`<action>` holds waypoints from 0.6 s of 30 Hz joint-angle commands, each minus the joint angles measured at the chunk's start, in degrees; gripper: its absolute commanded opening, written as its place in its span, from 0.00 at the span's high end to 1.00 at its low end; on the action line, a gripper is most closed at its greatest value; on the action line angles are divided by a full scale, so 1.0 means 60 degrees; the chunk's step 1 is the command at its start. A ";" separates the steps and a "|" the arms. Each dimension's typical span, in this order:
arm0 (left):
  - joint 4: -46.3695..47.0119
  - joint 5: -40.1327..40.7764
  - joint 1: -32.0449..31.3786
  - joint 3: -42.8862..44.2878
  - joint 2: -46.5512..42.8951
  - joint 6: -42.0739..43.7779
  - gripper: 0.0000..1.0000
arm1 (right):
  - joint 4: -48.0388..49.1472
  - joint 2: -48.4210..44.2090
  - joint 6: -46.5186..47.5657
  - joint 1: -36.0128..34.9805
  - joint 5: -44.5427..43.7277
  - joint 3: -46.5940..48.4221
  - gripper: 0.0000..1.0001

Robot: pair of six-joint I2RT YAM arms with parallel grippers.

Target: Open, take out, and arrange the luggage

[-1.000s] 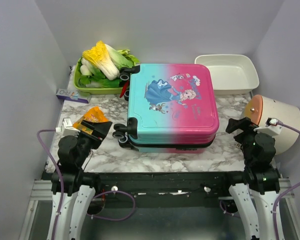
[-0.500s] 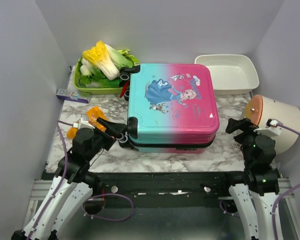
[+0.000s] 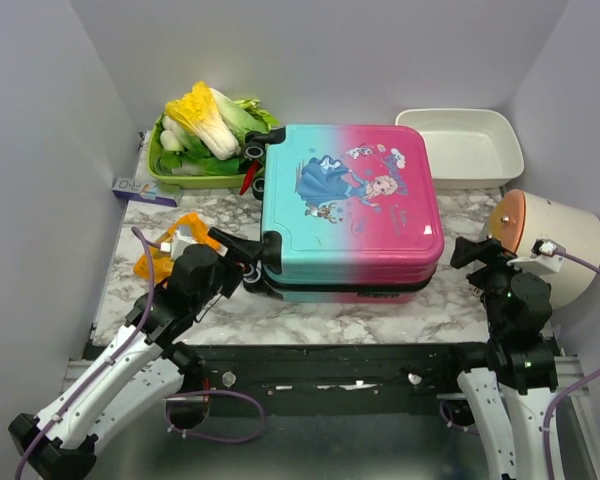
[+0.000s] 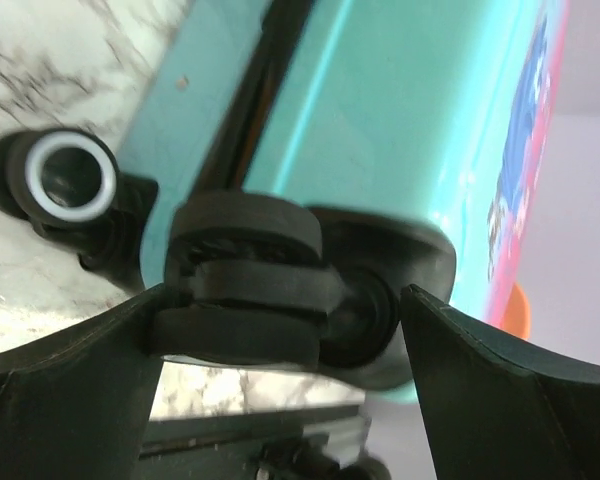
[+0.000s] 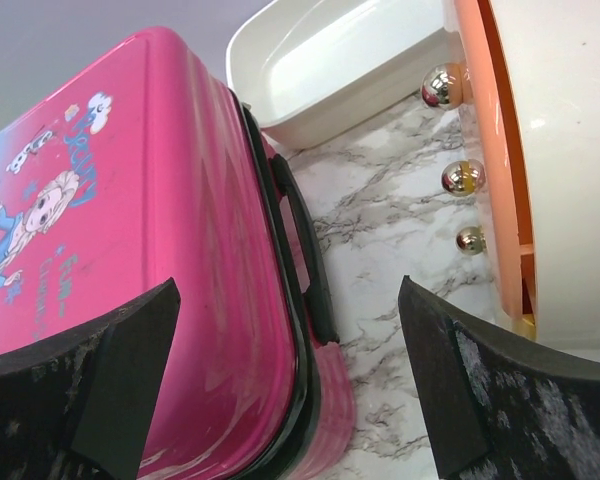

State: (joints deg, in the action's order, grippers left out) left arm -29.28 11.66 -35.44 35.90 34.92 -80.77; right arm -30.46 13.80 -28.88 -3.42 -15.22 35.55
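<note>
The luggage (image 3: pixel 350 205) lies flat and zipped shut on the marble table, teal on the left and pink on the right, cartoon print facing up. My left gripper (image 3: pixel 248 262) is at its near-left corner. In the left wrist view the gripper (image 4: pixel 280 305) stands open with a black wheel (image 4: pixel 245 275) between its fingers; a second wheel (image 4: pixel 72 177) shows to the left. My right gripper (image 3: pixel 475 250) hovers open beside the pink end. In the right wrist view the gripper (image 5: pixel 287 290) is above the black side handle (image 5: pixel 305 250), holding nothing.
A green tray of cabbage and greens (image 3: pixel 195 150) sits at the back left, with a small box (image 3: pixel 140 187) beside it. An orange packet (image 3: pixel 175 240) lies by the left arm. A white tray (image 3: pixel 465 145) stands back right. A white pot with an orange lid (image 3: pixel 550 240) lies far right.
My left arm has reached forward and right from its rest pose, bringing its open jaws round the luggage's near-left wheel. The luggage has shifted slightly right. The right arm has not moved.
</note>
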 commanded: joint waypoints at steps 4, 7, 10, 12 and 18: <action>-0.0730 0.3548 -0.0011 0.0258 -0.0295 -0.2046 0.02 | 0.0271 -0.0294 0.0068 -0.0060 0.0282 -0.0271 0.00; 0.0102 0.3434 -0.0026 -0.0255 -0.0663 -0.2358 0.02 | 0.0359 -0.0221 0.0082 -0.0045 0.0267 -0.0329 0.00; 0.0427 0.2980 -0.0026 -0.0169 -0.0226 -0.2446 0.02 | 0.0374 -0.0089 0.0097 -0.0045 0.0267 -0.0315 0.00; -0.0315 0.2730 -0.0026 0.0416 0.0463 -0.2607 0.01 | 0.0374 -0.0045 0.0097 -0.0045 0.0209 -0.0315 0.00; -0.2095 0.2671 -0.0084 0.1385 0.1431 -0.3939 0.03 | 0.0403 -0.0015 0.0082 -0.0045 0.0222 -0.0359 0.00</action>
State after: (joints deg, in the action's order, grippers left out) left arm -35.53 27.81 -35.64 41.10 42.33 -97.51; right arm -29.54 13.23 -28.62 -3.42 -14.20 34.09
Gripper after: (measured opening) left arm 0.987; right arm 0.998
